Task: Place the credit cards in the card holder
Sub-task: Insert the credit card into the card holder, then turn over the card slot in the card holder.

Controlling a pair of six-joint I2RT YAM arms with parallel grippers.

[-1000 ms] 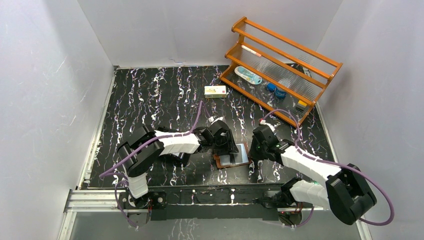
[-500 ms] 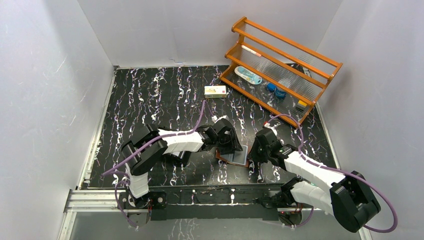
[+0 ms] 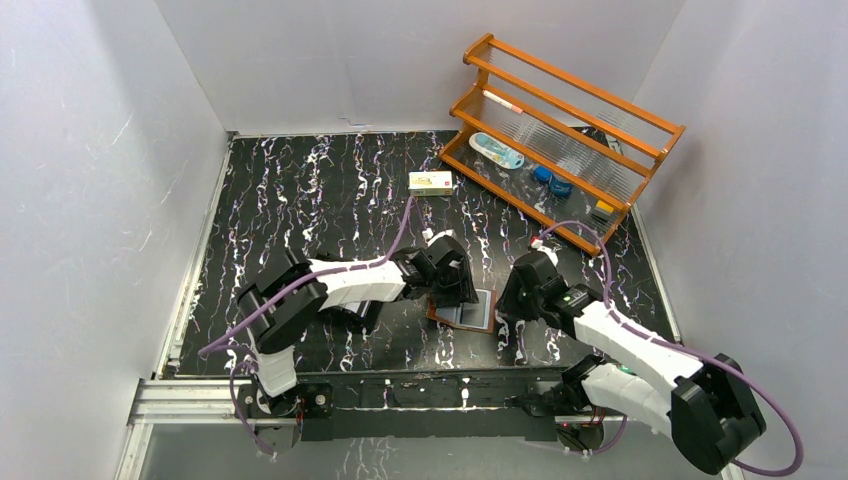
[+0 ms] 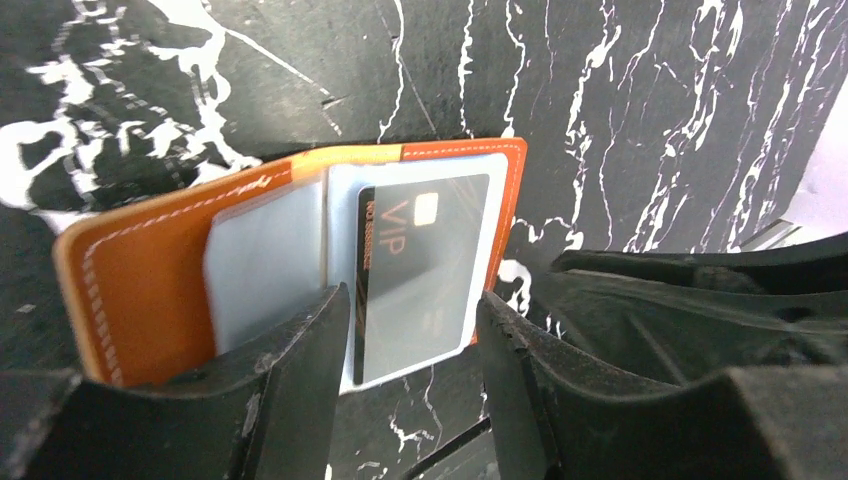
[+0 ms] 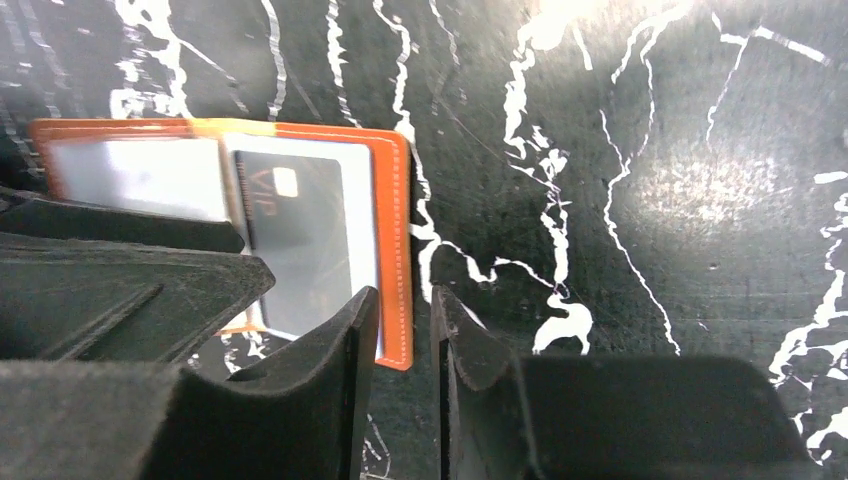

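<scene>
The brown card holder [image 3: 437,318] lies open on the table near the front middle. It also shows in the left wrist view [image 4: 140,290] and the right wrist view [image 5: 395,200]. A grey credit card [image 4: 425,260] marked VIP sits in its right clear pocket, its near end inside; it also shows in the right wrist view [image 5: 300,240]. My left gripper [image 3: 452,295] is open, its jaws [image 4: 412,310] either side of the card's near end. My right gripper [image 3: 506,305] stands at the holder's right edge, jaws [image 5: 405,295] a narrow gap apart over its near right corner. No other cards show.
A wooden rack [image 3: 570,120] with small items stands at the back right. A white-and-yellow carton [image 3: 430,181] lies on the table in front of it. White walls close in the table on three sides.
The card holder has turned and shifted slightly on the table. The right gripper has stayed at its right side. The left gripper stays over its near edge.
</scene>
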